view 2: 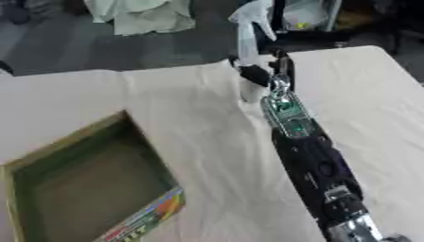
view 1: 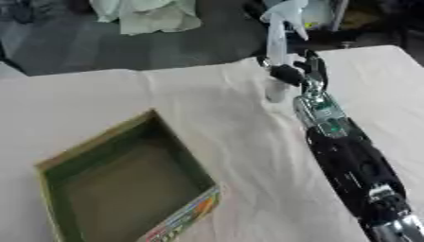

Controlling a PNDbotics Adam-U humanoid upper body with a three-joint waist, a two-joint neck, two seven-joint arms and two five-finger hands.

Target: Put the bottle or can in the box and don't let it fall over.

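Bottle (view 1: 276, 71) upright — right hand (view 1: 291, 71) open round it | box (view 1: 178, 142) open

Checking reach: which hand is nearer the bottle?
Right. The right hand is at the bottle, fingers around it at the table's far edge. The left hand shows in neither view.

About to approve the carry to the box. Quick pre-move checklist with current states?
1. Right hand at the bottle: ok, at its middle, near the table's far edge.
2. Fingers closed round the bottle: not yet, still open.
3. Bottle upright: ok, standing on the white tablecloth.
4. Box open and empty: ok, top open, nothing seen inside.
5. Path from bottle to box: ok, only bare cloth between.
6. Left hand out of the way: ok, not in either view.
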